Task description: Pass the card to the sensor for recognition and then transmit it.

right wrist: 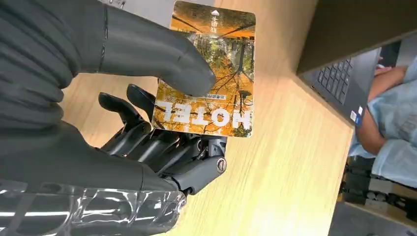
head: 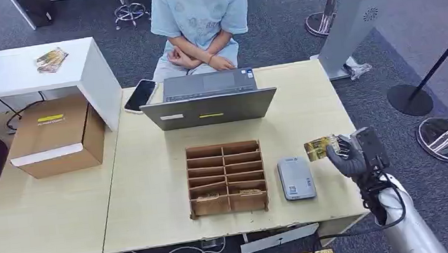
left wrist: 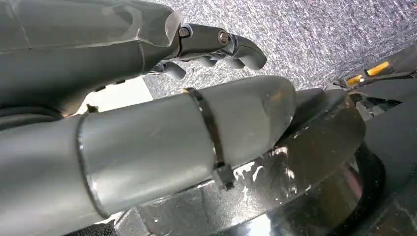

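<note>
Head view, left to right. Cardboard box [head: 56,136] at 9 o'clock on the light wood table [head: 153,190]. Slotted cardboard organizer [head: 226,178] at centre, with an open laptop [head: 209,98] at its 12 o'clock and a person [head: 201,22] seated behind it. Grey card reader [head: 295,178] lies just beside the organizer at 3 o'clock.

Right hand [head: 349,154] sits at the reader's 2 o'clock, near but off it, pinching the hotel key card [head: 320,148] between thumb and fingers, card clear of the table.

Progress, as I judge it: card is picked up; presenting it to the reader and handing it on are both left.

Right wrist view adds the card's face, autumn-leaf print with "HOTEL" lettering, and the thumb pressing on it. Left wrist view has the left hand [left wrist: 216,46] hanging over carpet, fingers curled in, holding nothing.
</note>
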`<state>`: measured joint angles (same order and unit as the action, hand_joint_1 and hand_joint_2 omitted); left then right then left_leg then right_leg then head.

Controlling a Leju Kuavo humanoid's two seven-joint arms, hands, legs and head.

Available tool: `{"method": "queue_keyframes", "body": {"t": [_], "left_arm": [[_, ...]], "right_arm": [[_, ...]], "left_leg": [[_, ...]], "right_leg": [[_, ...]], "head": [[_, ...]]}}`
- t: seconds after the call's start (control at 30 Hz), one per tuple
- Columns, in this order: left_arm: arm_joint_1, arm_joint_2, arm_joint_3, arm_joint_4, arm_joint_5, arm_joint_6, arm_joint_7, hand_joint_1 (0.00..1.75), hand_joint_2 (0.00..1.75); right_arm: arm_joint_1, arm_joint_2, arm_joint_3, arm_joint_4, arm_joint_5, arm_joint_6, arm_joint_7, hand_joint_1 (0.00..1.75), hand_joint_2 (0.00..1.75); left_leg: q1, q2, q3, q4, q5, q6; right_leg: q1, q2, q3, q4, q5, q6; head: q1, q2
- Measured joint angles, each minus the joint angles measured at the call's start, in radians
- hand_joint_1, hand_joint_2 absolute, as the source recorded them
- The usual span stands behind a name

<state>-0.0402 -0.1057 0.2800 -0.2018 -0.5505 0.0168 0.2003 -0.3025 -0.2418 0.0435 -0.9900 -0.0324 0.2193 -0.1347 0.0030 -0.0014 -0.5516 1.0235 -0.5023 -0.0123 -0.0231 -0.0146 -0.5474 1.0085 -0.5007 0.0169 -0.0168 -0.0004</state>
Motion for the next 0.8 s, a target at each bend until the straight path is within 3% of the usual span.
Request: {"method": "queue_keyframes", "body": {"t": [0.8], "left_arm": [[-0.001,0.000,0.022,0.000,0.000,-0.005,0.005,0.00,0.00]], "right_arm": [[-0.128,0.046,0.121,0.226,0.041,-0.019,-0.021,1.75,1.75]], "left_leg": [[0.000,0.000,0.000,0.000,0.000,0.000]], "right_leg": [[0.000,0.000,0.000,0.000,0.000,0.000]], "head": [[0.000,0.000]]}}
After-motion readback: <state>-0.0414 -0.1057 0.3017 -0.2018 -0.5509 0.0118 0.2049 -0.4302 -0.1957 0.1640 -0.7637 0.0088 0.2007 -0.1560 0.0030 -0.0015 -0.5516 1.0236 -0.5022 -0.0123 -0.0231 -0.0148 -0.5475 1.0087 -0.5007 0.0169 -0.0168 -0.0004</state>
